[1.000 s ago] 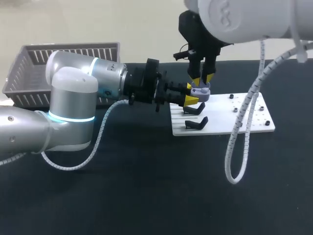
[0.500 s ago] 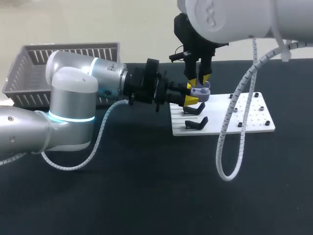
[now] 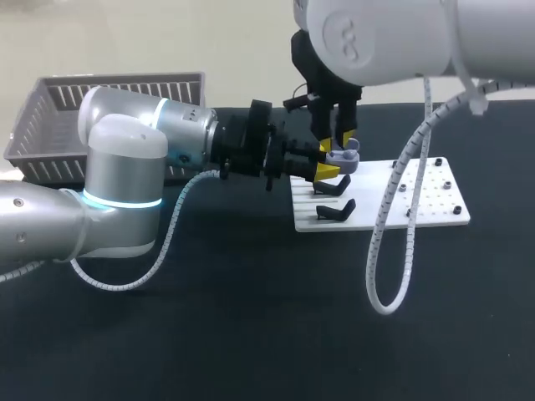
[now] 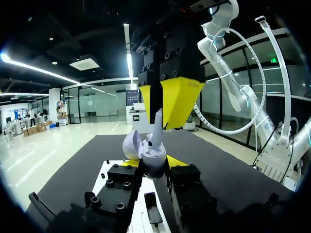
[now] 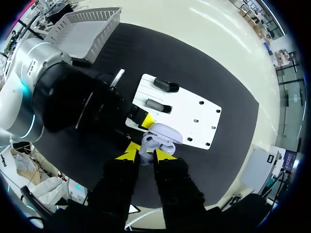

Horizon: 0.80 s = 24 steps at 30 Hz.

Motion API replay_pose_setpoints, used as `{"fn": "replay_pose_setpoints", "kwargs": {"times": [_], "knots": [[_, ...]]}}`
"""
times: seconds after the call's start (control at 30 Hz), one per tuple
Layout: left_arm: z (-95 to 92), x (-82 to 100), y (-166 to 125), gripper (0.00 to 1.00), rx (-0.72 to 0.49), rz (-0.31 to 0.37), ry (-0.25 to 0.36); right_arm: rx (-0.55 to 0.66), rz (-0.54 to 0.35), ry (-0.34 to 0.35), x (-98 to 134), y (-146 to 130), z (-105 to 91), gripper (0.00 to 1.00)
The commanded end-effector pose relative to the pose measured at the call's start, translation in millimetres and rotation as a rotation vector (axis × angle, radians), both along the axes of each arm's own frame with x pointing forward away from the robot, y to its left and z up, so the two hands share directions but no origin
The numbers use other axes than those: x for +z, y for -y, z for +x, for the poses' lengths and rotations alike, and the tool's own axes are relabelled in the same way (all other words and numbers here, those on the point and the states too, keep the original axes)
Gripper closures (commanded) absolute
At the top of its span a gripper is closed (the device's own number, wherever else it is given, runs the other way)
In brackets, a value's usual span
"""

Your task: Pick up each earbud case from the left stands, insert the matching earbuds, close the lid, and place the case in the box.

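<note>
A lavender earbud case (image 3: 342, 156) with its lid open is held just above the white stand board (image 3: 435, 200). My left gripper (image 3: 328, 168) comes in level from the left and is shut on its sides. In the left wrist view the case (image 4: 153, 160) sits between my own fingers, lid (image 4: 131, 144) tipped back. My right gripper (image 3: 336, 140) hangs straight down over it, shut on a pale earbud (image 4: 156, 127) whose lower end is at the case's opening. In the right wrist view the earbud (image 5: 145, 147) shows between the right gripper's (image 5: 145, 155) yellow tips, beside the case (image 5: 165, 132).
Two black stands (image 3: 335, 185) (image 3: 337, 209) sit on the board's left end, under the grippers. A grey slatted basket (image 3: 109, 104) stands at the back left behind my left arm. My right arm's white cable (image 3: 393, 242) loops down in front of the board.
My right arm has shifted slightly to the left above the case and its cable has swung with it. The left arm and the case have stayed put.
</note>
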<state>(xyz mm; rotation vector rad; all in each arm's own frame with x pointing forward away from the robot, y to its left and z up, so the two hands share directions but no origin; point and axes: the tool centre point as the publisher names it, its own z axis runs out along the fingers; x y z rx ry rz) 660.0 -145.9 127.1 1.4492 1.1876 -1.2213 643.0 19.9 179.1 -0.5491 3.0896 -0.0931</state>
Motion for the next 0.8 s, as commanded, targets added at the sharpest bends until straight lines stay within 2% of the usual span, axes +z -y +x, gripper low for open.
{"fn": "replay_pose_setpoints", "kwargs": {"times": [0.03, 0.8], "knots": [[-1.1, -0.8, 0.0, 1.0, 0.004, -0.002, 0.002, -0.007, 0.0, 0.003, -5.2, 0.3, 0.6, 1.0], [-1.1, -0.8, 0.0, 1.0, 0.004, -0.002, 0.002, -0.05, 0.005, 0.014, -14.0, 5.3, 6.6, 1.0]]}}
